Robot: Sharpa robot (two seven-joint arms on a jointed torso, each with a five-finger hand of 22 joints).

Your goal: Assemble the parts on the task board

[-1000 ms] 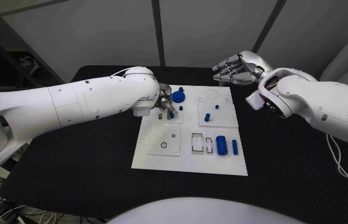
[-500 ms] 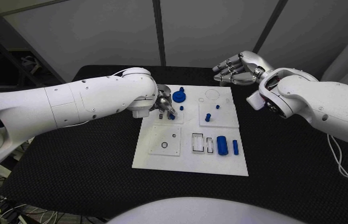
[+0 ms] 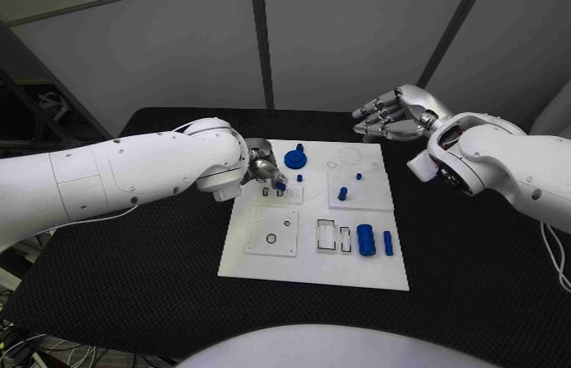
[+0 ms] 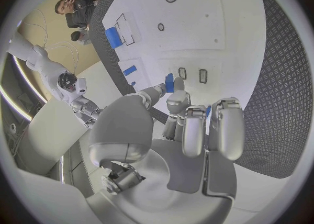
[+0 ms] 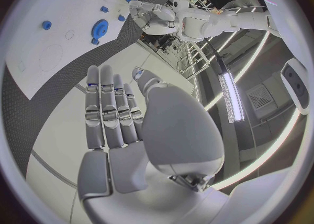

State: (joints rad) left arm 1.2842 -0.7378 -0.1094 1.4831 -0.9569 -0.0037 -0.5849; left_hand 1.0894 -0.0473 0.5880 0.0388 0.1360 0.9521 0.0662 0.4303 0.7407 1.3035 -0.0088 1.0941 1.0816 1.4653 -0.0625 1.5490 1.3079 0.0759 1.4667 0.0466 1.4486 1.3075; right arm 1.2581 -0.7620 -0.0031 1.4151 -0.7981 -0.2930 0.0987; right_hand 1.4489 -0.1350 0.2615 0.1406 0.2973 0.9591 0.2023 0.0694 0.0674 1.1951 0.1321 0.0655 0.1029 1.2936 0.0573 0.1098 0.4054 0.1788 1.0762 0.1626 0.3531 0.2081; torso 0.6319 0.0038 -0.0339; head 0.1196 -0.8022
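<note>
Silver left hand [image 3: 264, 171] pinches small blue peg [image 4: 169, 82]; right hand's [image 3: 393, 114] fingers spread, holding nothing.

The left hand [image 3: 264, 170] covers the upper left corner of the task board [image 3: 312, 271] in the head view, and its fingertips hide most of a small blue part [image 3: 280, 185] pinched there. In the left wrist view, that part [image 4: 169, 82] shows only partly above the fingers. The board's small holes are clear to see.
</note>
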